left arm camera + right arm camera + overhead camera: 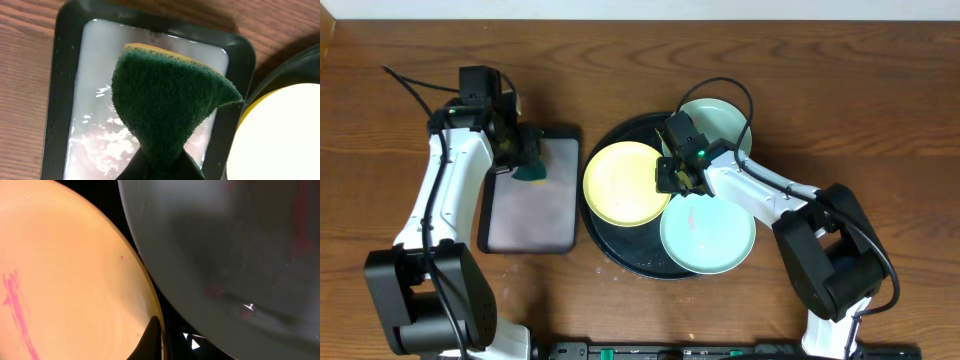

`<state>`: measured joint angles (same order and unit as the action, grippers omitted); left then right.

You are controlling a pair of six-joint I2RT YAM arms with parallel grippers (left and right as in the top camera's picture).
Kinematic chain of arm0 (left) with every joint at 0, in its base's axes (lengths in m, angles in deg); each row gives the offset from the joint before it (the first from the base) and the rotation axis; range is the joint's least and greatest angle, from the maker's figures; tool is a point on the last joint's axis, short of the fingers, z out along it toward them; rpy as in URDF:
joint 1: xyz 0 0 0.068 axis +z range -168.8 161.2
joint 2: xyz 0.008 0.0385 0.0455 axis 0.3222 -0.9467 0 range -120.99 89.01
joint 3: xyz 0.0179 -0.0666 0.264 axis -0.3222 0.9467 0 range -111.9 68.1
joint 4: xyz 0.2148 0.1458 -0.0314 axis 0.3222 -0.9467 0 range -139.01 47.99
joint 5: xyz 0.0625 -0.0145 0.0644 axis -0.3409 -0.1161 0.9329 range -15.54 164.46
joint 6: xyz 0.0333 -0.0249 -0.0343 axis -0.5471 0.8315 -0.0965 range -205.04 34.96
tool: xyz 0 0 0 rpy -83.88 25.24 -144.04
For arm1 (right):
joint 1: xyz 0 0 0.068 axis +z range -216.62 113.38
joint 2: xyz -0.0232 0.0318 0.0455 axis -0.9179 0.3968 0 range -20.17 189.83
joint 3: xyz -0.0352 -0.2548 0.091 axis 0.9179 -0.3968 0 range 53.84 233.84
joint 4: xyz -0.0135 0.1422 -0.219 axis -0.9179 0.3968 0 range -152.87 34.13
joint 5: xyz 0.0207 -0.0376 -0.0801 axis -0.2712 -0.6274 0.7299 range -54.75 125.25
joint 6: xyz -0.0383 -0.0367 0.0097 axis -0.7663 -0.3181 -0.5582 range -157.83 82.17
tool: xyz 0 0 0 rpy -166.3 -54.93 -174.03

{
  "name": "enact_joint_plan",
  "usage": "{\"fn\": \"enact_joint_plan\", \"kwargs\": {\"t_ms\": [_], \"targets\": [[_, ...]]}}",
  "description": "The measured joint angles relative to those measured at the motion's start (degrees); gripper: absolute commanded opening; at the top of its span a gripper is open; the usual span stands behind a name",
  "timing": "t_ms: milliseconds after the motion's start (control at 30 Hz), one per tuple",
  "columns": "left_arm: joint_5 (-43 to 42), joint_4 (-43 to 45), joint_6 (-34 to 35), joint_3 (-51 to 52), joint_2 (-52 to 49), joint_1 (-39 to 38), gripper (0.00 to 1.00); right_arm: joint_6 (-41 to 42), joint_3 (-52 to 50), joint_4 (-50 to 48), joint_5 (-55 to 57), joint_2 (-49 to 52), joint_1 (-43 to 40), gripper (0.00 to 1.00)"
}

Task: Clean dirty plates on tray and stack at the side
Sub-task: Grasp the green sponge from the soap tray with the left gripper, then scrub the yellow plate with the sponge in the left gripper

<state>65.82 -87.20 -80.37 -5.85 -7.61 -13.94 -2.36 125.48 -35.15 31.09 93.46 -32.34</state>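
Three plates lie on the round black tray (620,252): a pale yellow plate (625,183) at its left, one mint plate (710,235) at the front right and another mint plate (720,118) at the back. My right gripper (672,180) is shut on the yellow plate's right rim; in the right wrist view a dark finger (151,340) lies on that rim, and a pink streak (15,305) marks the yellow plate (65,280). My left gripper (162,167) is shut on a green and yellow sponge (170,100), held above the wet rectangular tray (60,75).
The rectangular grey tray (525,215) with a black rim holds a film of water and stands just left of the round tray. Bare wooden table surrounds both. The mint plate (235,245) lies close beside the yellow one, with faint red smears.
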Motion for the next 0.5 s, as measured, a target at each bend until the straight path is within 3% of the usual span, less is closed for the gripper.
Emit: {"fn": "enact_joint_plan", "kwargs": {"t_ms": [500], "targets": [[0.00, -1.29, 0.09, 0.15, -1.31, -0.04, 0.07, -0.09, 0.00, 0.04, 0.00, 0.00, -0.02, 0.01]]}}
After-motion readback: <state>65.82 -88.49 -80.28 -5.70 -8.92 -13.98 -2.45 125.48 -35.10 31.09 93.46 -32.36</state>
